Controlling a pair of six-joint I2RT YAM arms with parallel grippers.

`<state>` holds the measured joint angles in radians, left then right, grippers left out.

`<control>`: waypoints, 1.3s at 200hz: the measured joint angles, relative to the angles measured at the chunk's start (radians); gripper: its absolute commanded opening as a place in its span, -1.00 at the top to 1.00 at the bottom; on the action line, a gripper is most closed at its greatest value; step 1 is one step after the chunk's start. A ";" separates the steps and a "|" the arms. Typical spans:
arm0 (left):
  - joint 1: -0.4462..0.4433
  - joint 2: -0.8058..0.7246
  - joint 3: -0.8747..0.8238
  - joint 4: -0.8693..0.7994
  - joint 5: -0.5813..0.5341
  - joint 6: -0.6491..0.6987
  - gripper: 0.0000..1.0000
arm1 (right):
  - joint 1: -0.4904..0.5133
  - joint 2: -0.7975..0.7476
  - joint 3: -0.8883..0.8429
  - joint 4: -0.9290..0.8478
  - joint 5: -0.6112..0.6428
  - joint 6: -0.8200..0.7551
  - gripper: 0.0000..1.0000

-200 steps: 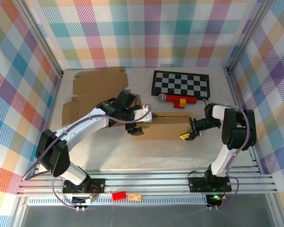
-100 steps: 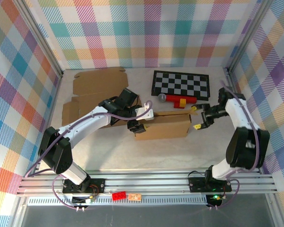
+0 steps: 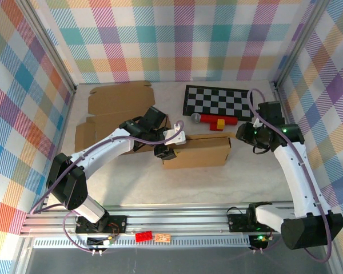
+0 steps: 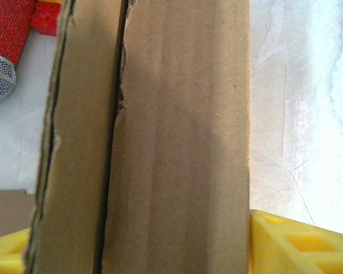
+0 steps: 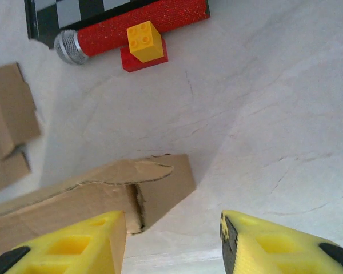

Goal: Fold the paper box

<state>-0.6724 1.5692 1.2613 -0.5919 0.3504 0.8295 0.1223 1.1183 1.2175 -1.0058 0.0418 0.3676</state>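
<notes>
Jaws of your left gripper [image 3: 164, 152] press both long sides of the cardboard box [image 3: 203, 151] at its left end. Your right gripper [image 5: 171, 240] has its jaws apart over the bare table [image 3: 177, 188], holding nothing, just off the box's right end. The box lies mid-table, near a red microphone [image 3: 214, 119] and a checkerboard [image 3: 218, 101].
</notes>
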 measured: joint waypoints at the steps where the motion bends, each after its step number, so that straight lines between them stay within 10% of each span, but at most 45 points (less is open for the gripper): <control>1: 0.000 0.000 0.000 0.000 0.000 0.000 -0.27 | 0.000 0.000 -0.001 0.001 0.000 -0.005 0.01; 102: 0.000 0.000 0.000 0.000 0.000 0.000 -0.26 | 0.044 0.014 -0.055 0.097 -0.052 -0.592 -0.10; 260: 0.000 0.000 0.000 0.000 0.007 0.000 -0.26 | 0.056 0.085 -0.062 0.124 -0.095 -0.655 0.64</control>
<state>-0.6724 1.5692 1.2613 -0.5922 0.3573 0.8295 0.1783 1.2037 1.1553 -0.8814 -0.0528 -0.2878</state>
